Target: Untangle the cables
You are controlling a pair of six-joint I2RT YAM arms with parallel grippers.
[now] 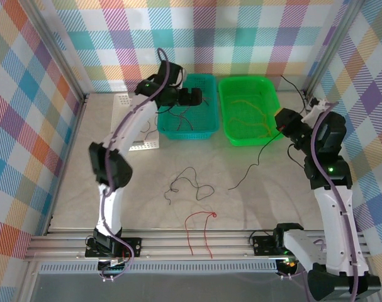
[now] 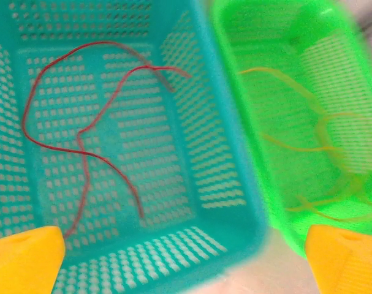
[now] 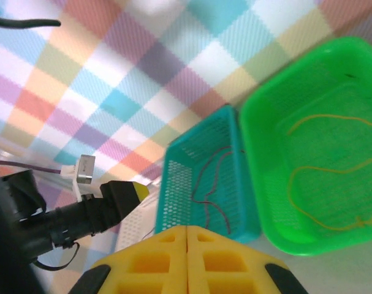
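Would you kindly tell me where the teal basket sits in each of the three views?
Top external: teal basket at upper centre.
Left wrist: the basket spans left and centre.
Right wrist: the basket sits at lower centre.
Shared landmark: green basket just to its right.

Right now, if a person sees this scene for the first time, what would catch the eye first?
Two bright baskets stand side by side at the back of the table: a teal basket holding a red cable, with the open left claw above it, and a green basket with yellowish cables. Nearer the arms, a looped black cable and a second red cable lie loose on the table.
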